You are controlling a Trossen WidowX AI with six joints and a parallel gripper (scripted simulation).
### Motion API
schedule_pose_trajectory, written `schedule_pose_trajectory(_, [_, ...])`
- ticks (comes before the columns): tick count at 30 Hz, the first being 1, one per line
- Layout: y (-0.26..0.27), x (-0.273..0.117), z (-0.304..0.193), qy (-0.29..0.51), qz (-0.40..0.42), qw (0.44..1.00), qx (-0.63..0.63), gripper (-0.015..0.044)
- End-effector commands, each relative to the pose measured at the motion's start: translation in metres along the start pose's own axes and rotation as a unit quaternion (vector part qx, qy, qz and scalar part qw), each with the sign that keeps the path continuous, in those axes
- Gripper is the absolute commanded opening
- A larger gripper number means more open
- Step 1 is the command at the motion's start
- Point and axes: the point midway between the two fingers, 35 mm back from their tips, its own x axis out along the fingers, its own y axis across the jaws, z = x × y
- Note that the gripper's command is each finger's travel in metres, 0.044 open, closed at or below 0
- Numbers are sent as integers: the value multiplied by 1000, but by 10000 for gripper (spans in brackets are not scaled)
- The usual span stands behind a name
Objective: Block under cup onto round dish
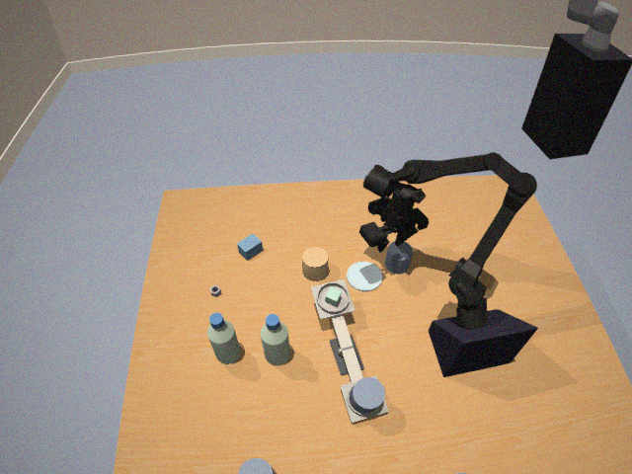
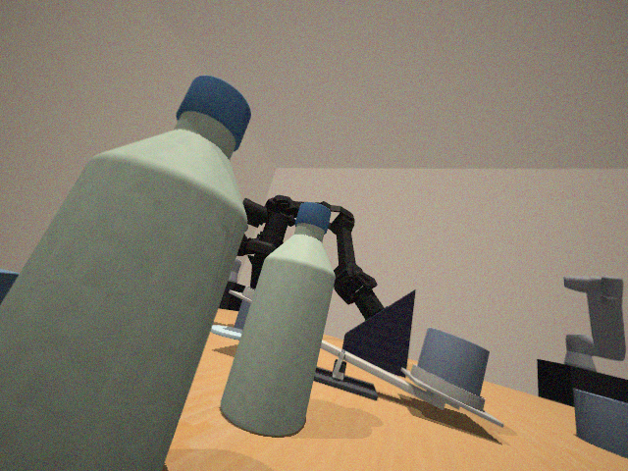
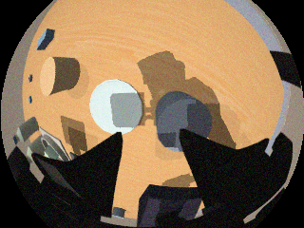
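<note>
We've got our black gripper (image 1: 389,247) (image 2: 253,285) (image 3: 151,135) open, empty, above the blue-grey cylindrical cup (image 1: 398,259) (image 2: 241,315) (image 3: 177,114), beside the pale round dish (image 1: 355,276) (image 2: 225,332) (image 3: 102,105), toward the wooden counter's (image 1: 203,214) (image 2: 349,418) (image 3: 119,38) far edge!

A wood-grained, orange-brown desk (image 1: 184,408) (image 2: 349,426) (image 3: 142,166) is seen, with a round pale dish (image 1: 356,281) (image 3: 102,106) and a blue-grey cup (image 1: 398,259) (image 3: 178,121) set near each other. Two blue-capped bottles (image 1: 225,344) (image 2: 284,324), a tan cylinder (image 1: 315,264) (image 3: 64,76), a blue box (image 1: 250,247) (image 3: 46,39) and the dark balance foot (image 1: 339,360) (image 2: 349,384) are also carried. A small dark ring, possibly a nut (image 1: 215,290), is laid beyond the bottles.
</note>
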Motion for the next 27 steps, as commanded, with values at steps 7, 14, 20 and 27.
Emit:
schedule_pose_trajectory(7, [32,1,3,23,3,984,-174,260])
schedule_pose_trajectory(14, [54,1,1,35,6,957,-287,260])
schedule_pose_trajectory(20, [74,0,-1,42,8,923,-382,260])
schedule_pose_trajectory(27, [98,-1,-6,48,9,872,-487,260])
